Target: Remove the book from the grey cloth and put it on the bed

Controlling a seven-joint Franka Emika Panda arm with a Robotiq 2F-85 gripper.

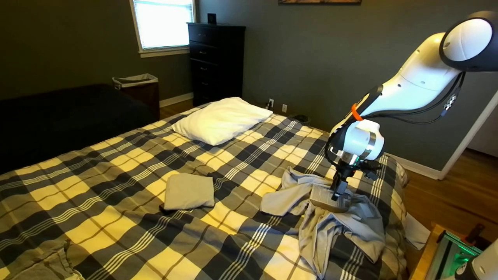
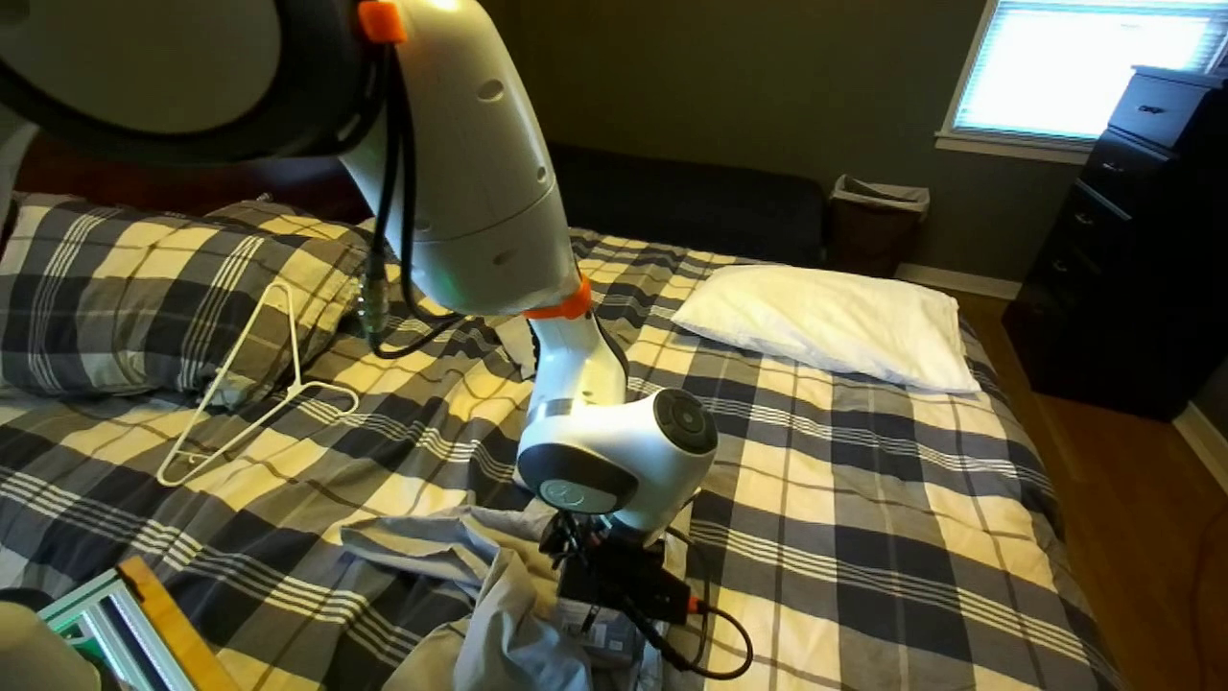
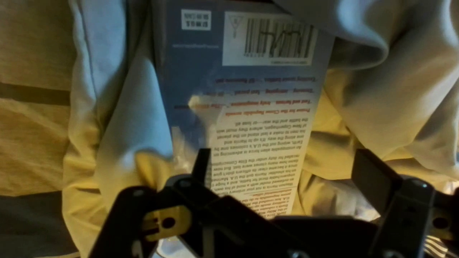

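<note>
The gripper (image 3: 281, 161) hangs from the arm (image 1: 408, 85) with its jaws well apart, pointing down at the book (image 3: 258, 143); the book lies back cover up on the grey cloth (image 1: 363, 229), which is bunched in loose folds on the bed (image 1: 116, 186); in the wrist view the cover fills the middle, print upside down, its barcode (image 3: 278, 37) at the end away from the jaws, and the gap between the jaws takes in most of its width; the finger (image 3: 201, 165) on the left of that view shows in front of the cover, just inside the book's left edge, while the one on the right stands beyond the right edge, over the folds; one fold overlaps the barcode end at a corner, and another runs close along the left edge; in an exterior view a finger shows in front of the book's top, and whether it touches I cannot tell; a folded bundle (image 1: 189, 191) lies on the bed well apart from the book; a white pillow (image 1: 221, 120) lies farther off, seen in both exterior views; in an exterior view a hanger (image 2: 295, 388) shows partly in front of a plaid pillow (image 2: 173, 297); past the bed stand a dark dresser (image 1: 218, 66) and a hamper (image 1: 146, 95).
</note>
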